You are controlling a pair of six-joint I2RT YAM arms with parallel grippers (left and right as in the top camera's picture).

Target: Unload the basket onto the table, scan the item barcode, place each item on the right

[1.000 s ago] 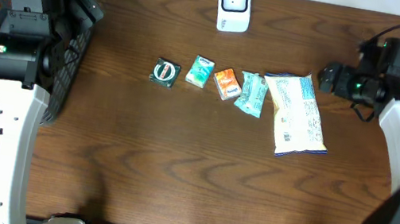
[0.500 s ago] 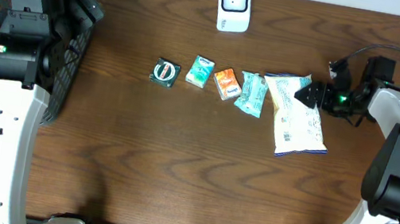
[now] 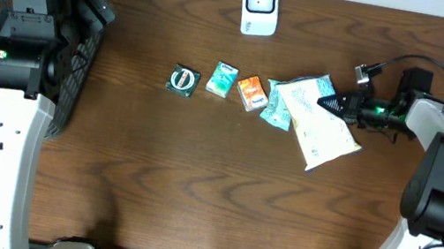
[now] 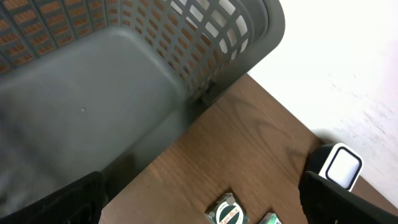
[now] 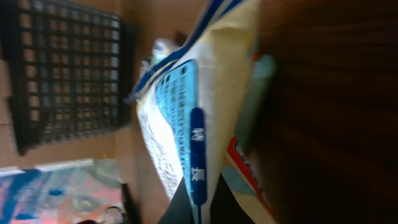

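Overhead and wrist views of a two-arm table station. The snack bag [image 3: 322, 127], white with blue print, is shown lying on the wooden table [image 3: 195, 183] right of centre, turned at an angle, with its left edge touching or overlapping a light-teal packet [image 3: 277, 105]. The right gripper [image 3: 326, 101] is seen reaching in low from the right, its pincer clamped narrow on the upper right corner of the bag; in the right wrist view the bag's printed edge [image 5: 186, 93] fills the frame between the fingers. A row of small items is laid out left of the bag: the light-teal packet, an orange packet [image 3: 251, 92], a teal carton [image 3: 222, 80] and a square green-and-black packet [image 3: 182, 80], each just beside the next. The barcode scanner [image 3: 259, 5], a white upright unit, is placed at the far edge of the table, well apart from the bag. The left gripper [image 4: 199, 186] is held above the edge of the grey mesh basket [image 3: 75, 83] at the left side, its pincer spread wide with nothing between the fingers; the basket wall [image 4: 124, 93], the scanner [image 4: 341, 165] and the square packet [image 4: 227, 211] are visible beneath it.
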